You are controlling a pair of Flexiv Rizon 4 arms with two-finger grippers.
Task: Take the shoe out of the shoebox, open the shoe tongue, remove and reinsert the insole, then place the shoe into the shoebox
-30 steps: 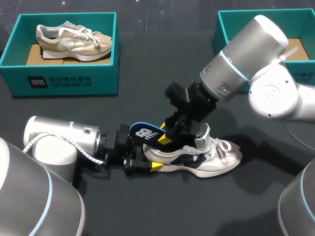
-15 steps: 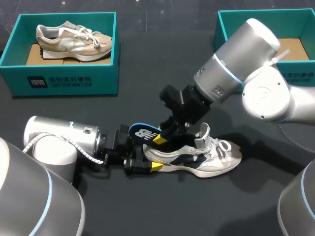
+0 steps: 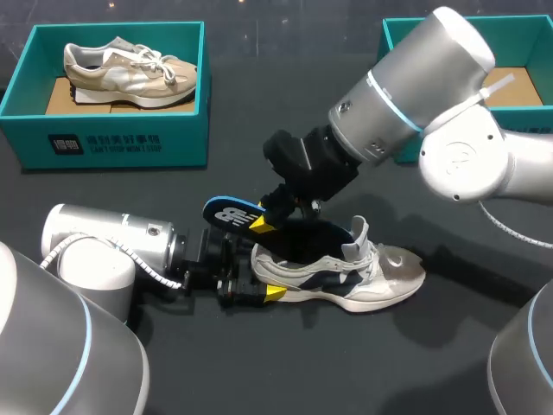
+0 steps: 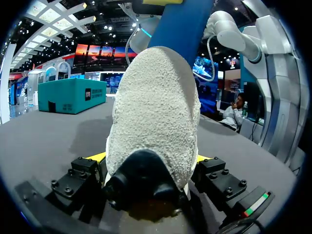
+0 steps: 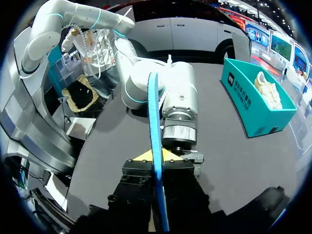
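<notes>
Left claw: my left gripper (image 3: 257, 284) is in the lower left of the head view, clamped on the heel of the shoe (image 3: 354, 278). In my left wrist view the fingers (image 4: 95, 157) press the heel (image 4: 156, 107) from both sides.
Right claw: my right gripper (image 3: 263, 222) is at centre frame, above the heel, and pinches the insole (image 3: 230, 213). In my right wrist view the gripper (image 5: 156, 158) holds the thin blue edge (image 5: 154, 126) tight.
Shoe: white and navy, on its sole on the table (image 3: 285, 130), lower centre, toe towards the right, tongue standing up.
Insole: blue, tilted, raised over the heel end, its far end out past my left wrist. I cannot tell whether it touches the collar.
Right shoebox (image 3: 399, 39): teal, upper right, largely hidden by my right arm.
Left shoebox (image 3: 112, 143): teal, upper left, with a beige shoe (image 3: 130, 69) inside.
</notes>
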